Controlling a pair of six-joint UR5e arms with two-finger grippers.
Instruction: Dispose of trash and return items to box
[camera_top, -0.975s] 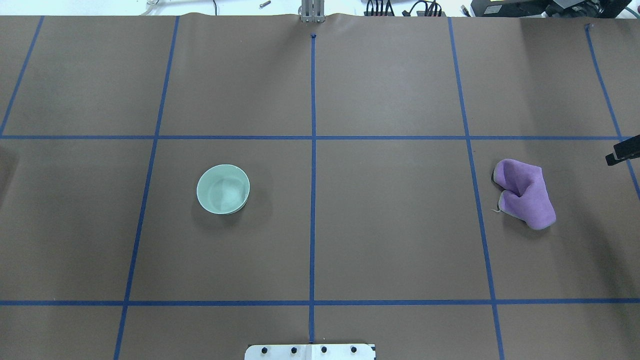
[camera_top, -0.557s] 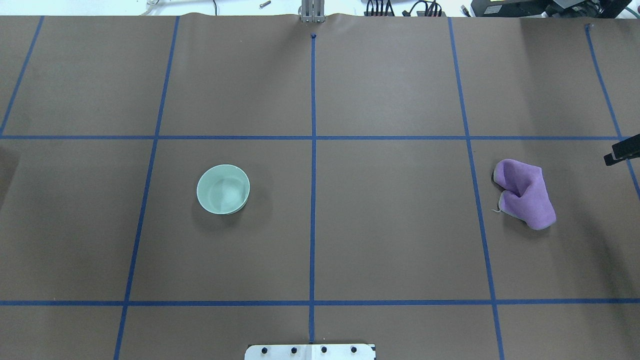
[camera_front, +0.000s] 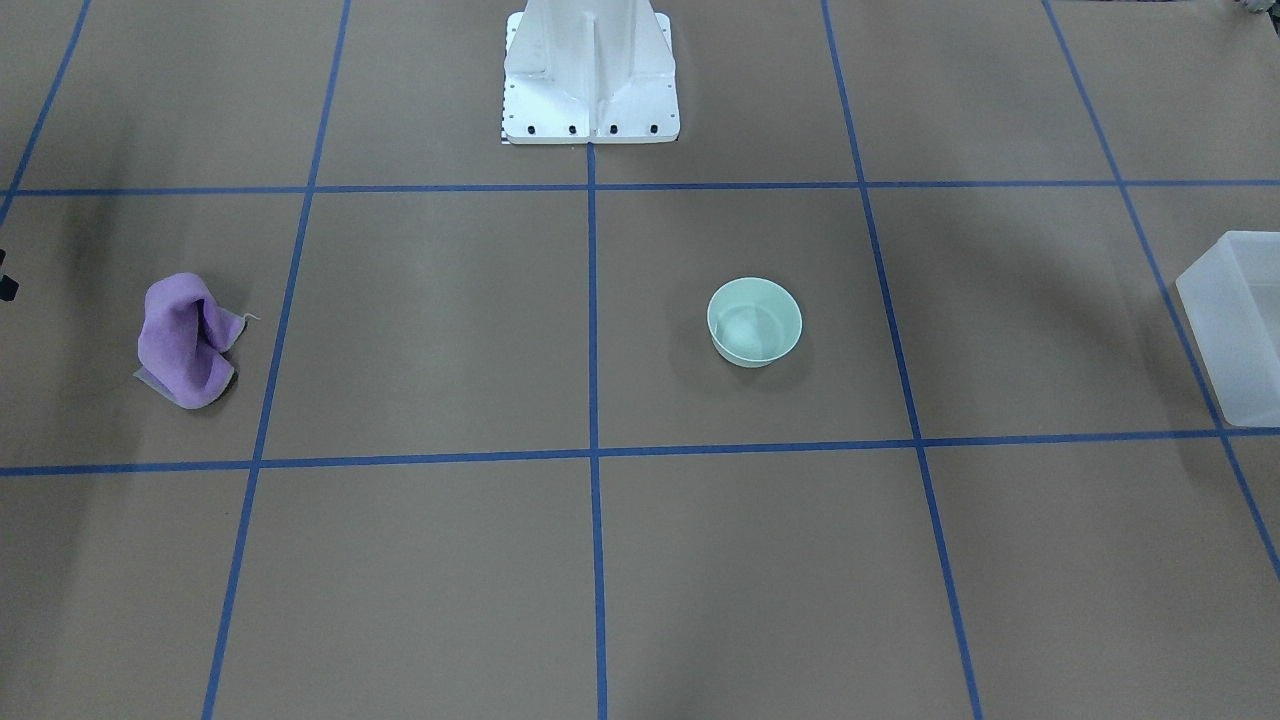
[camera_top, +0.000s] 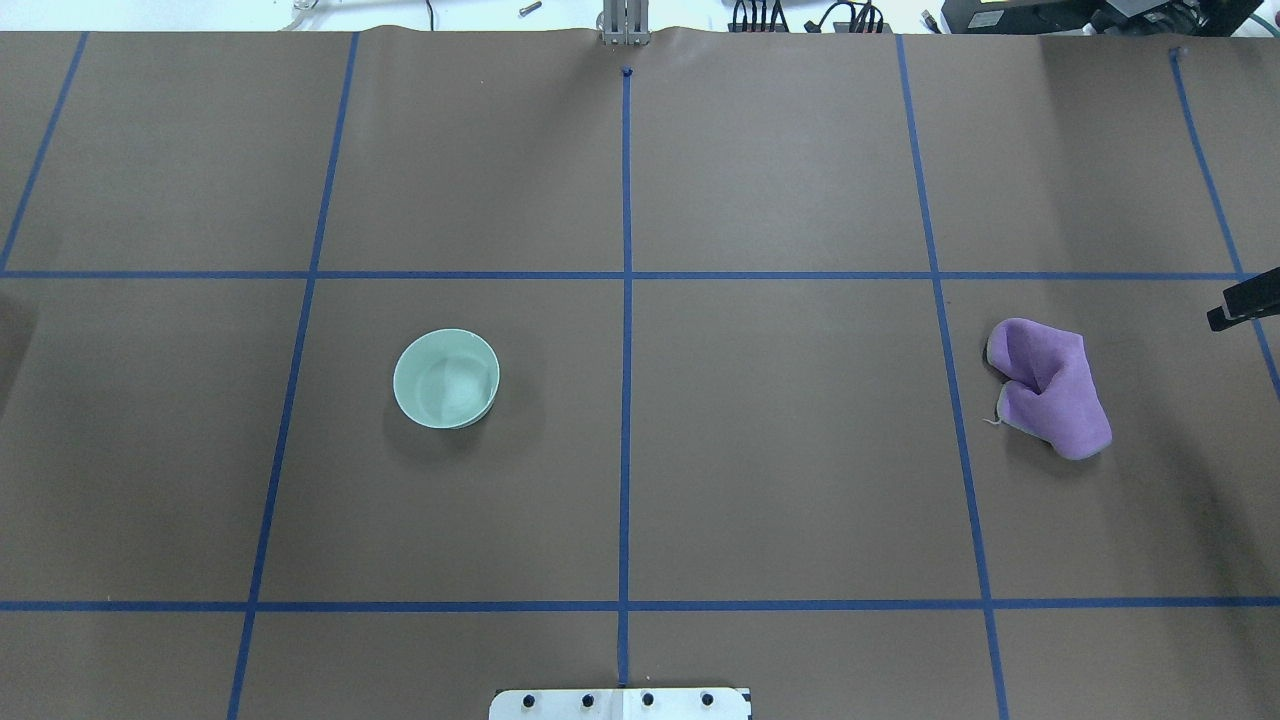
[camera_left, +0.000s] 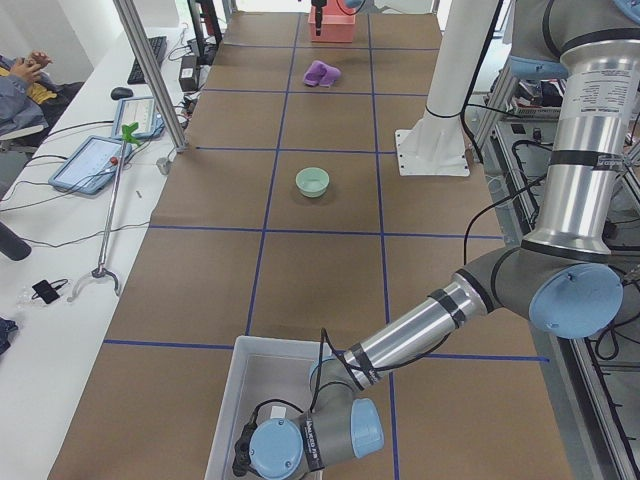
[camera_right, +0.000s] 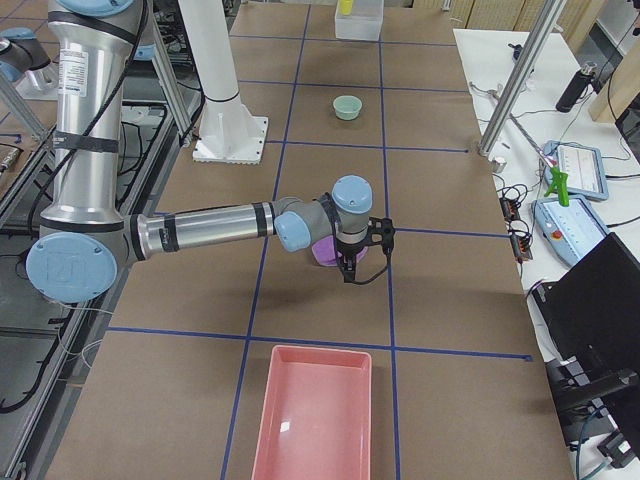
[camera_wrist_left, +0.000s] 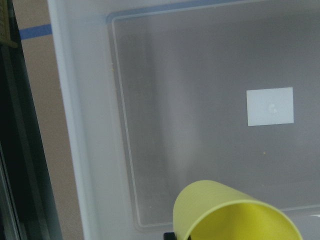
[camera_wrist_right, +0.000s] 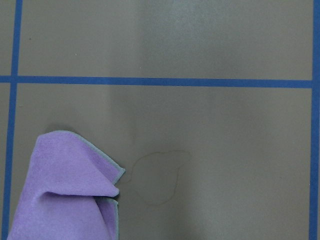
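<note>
The mint-green bowl (camera_top: 446, 379) stands upright and empty left of the table's middle, but right of it in the front view (camera_front: 754, 322). The frosted box (camera_front: 1230, 330) stands at the table's left end. My left gripper (camera_left: 243, 462) hangs over the box (camera_left: 235, 390). In the left wrist view a yellow cup (camera_wrist_left: 235, 215) is held close over the box's wall (camera_wrist_left: 85, 150) and floor. My right gripper (camera_right: 352, 272) hovers by a crumpled purple cloth (camera_top: 1050, 385); only a black part of it (camera_top: 1243, 301) shows overhead, and it is open.
A pink tray (camera_right: 310, 420) lies at the table's right end beyond the cloth. The white robot base (camera_front: 590, 75) stands at the near edge's middle. Blue tape lines grid the brown table. Operators' desks with tablets run along the far side.
</note>
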